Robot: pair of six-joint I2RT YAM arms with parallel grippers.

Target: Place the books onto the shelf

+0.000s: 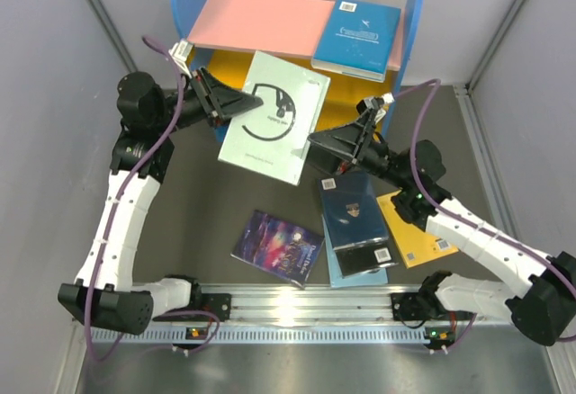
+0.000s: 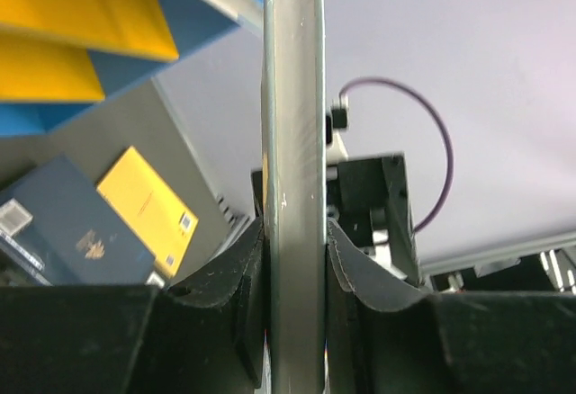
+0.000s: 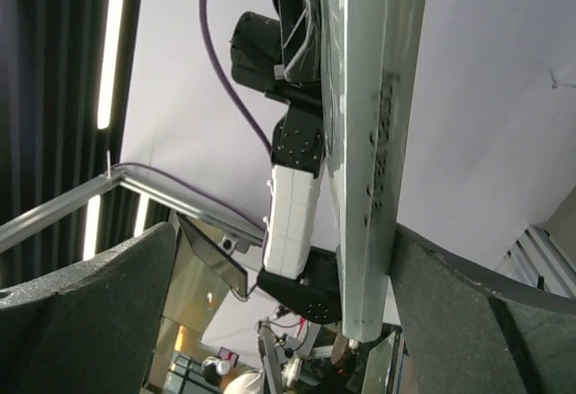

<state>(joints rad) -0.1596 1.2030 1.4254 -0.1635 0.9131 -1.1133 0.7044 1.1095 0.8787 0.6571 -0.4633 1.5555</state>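
A pale mint book with a black swirl (image 1: 274, 129) hangs tilted in the air in front of the shelf (image 1: 252, 21). My left gripper (image 1: 256, 102) is shut on its left edge; the left wrist view shows the book's edge (image 2: 292, 142) pinched between the jaws of the left gripper (image 2: 293, 232). At the book's lower right corner my right gripper (image 1: 315, 138) stands open. In the right wrist view the book's edge (image 3: 373, 142) lies close to the right finger of the right gripper (image 3: 283, 232). A teal book (image 1: 358, 36) lies on the shelf's pink top board.
On the table lie a purple galaxy book (image 1: 277, 246), a dark navy book (image 1: 353, 210) stacked on a light blue one (image 1: 346, 273), and a yellow book (image 1: 418, 243). The shelf's yellow boards (image 2: 81, 7) sit behind the held book.
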